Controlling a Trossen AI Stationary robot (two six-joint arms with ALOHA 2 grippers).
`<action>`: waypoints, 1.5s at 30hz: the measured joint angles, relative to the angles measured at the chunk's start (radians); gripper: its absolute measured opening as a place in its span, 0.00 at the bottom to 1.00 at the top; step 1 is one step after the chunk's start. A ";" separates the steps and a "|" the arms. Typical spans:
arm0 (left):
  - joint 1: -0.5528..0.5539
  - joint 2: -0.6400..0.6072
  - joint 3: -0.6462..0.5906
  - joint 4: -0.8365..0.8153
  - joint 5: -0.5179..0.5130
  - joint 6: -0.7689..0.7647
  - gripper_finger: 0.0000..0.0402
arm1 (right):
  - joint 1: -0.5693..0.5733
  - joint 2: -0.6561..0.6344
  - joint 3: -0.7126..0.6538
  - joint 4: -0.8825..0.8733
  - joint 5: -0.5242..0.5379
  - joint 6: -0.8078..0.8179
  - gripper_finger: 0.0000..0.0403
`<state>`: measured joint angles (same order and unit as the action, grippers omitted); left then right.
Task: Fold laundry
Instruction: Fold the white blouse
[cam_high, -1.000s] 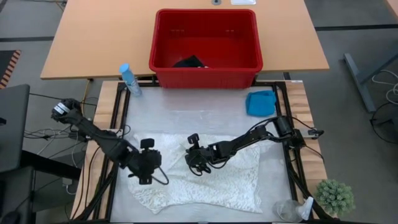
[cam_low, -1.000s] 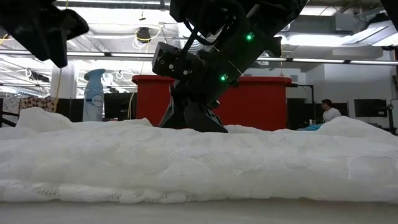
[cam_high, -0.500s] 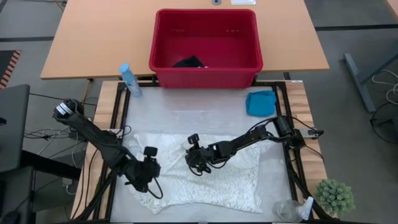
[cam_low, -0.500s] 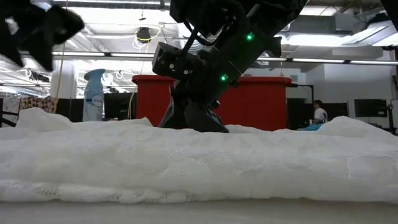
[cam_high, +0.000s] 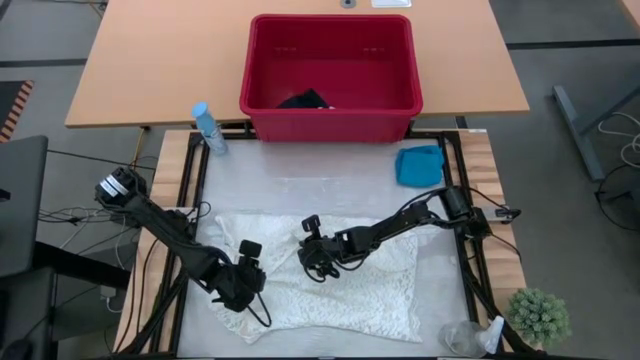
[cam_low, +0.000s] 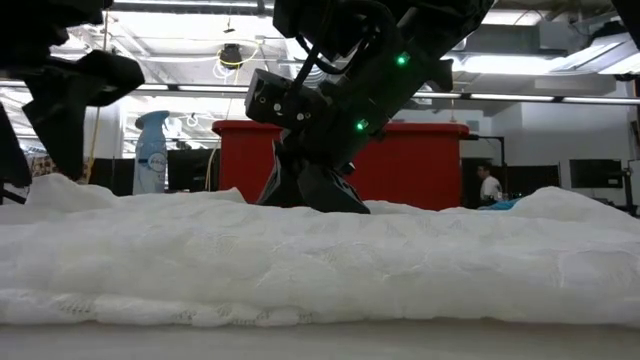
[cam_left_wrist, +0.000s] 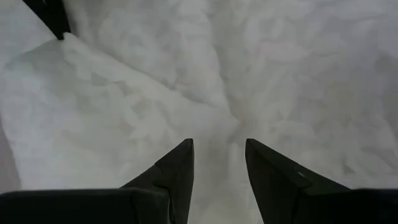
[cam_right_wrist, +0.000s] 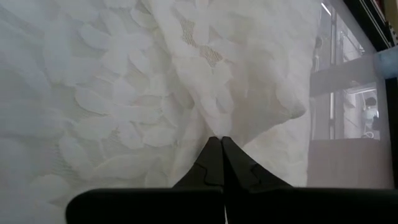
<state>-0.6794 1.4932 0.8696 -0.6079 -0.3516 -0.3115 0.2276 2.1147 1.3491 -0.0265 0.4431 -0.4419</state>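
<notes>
Left gripper (cam_high: 243, 283) was positioned low over the near-left part of the cream lace cloth (cam_high: 340, 290), my arm reaching in from the table's left edge with the wrist angled downward. Its fingers (cam_left_wrist: 177, 168) stood apart with nothing between them, tips just above the fabric. Right gripper (cam_high: 318, 262) was extended from the right side to the cloth's middle, my arm stretched nearly flat across it. Its jaws were pressed together, pinching a raised fold of the lace. I saw the cloth spread across the near half of the table (cam_high: 300, 180). The turquoise garment (cam_high: 419, 165) lay at the far-right corner; the dark garment (cam_high: 303, 100) sat inside the red basket (cam_high: 330, 118).
</notes>
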 joint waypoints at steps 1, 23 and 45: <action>0.001 0.000 0.000 0.000 -0.010 0.000 0.34 | 0.000 0.000 0.000 0.000 0.000 0.000 0.03; 0.054 0.010 0.048 -0.011 0.019 -0.010 0.00 | -0.001 0.000 0.000 -0.018 0.000 -0.002 0.03; -0.002 0.006 0.189 -0.300 -0.101 -0.251 0.00 | 0.008 -0.002 0.259 -0.412 -0.283 0.175 0.04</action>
<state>-0.6818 1.4994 1.0586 -0.9078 -0.4526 -0.5627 0.2352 2.1132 1.6081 -0.4384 0.1598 -0.2666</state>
